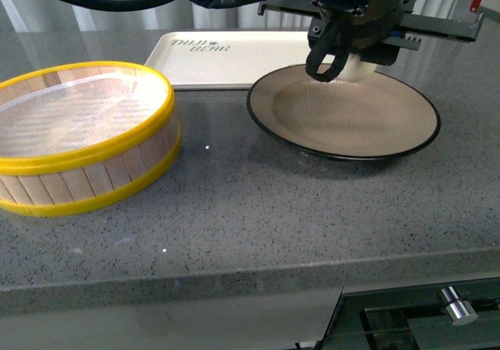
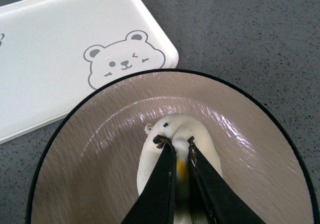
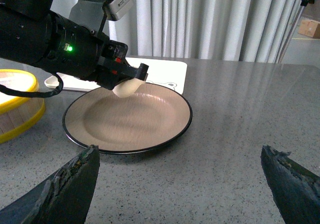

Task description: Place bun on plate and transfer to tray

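Plainly, the bun (image 2: 172, 126) hangs pinched in the left gripper's (image 2: 176, 143) closed fingers above the plate (image 2: 100, 174), toward its far side. Dropped there, it might roll over the rim. The right gripper (image 3: 178, 154) sits wide open nearby.

Our left arm (image 1: 355, 10) reaches forward and across, our left gripper (image 2: 176, 145) tilted downward and pinched tight on the bun (image 2: 172, 129), while our right gripper (image 3: 178, 151) sits low with its fingers (image 3: 70, 184) spread wide apart.
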Action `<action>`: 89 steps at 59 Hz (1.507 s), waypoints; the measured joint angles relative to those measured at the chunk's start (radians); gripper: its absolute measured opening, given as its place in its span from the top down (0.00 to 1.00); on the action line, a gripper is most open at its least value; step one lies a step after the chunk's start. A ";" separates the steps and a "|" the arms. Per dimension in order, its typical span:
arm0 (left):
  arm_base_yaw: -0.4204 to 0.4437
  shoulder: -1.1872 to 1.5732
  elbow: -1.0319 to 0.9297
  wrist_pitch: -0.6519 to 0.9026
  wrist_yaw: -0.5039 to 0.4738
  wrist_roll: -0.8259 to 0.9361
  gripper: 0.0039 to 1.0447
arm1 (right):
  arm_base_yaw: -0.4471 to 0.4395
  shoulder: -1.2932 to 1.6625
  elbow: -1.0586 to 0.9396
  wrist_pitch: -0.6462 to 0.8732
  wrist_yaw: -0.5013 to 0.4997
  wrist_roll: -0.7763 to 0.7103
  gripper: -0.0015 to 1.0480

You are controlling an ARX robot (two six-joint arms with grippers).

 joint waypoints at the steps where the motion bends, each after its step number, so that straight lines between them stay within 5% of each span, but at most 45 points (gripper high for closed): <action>1: 0.001 0.003 0.004 -0.003 0.003 0.003 0.96 | 0.000 0.000 0.000 0.000 0.000 0.000 0.08; 62: 0.054 0.047 -0.009 -0.103 0.066 0.083 0.95 | 0.000 0.000 0.000 0.000 0.000 0.000 0.08; 89: 0.065 0.039 -0.011 -0.112 0.093 0.040 0.28 | 0.000 0.000 0.000 0.000 0.000 0.000 0.08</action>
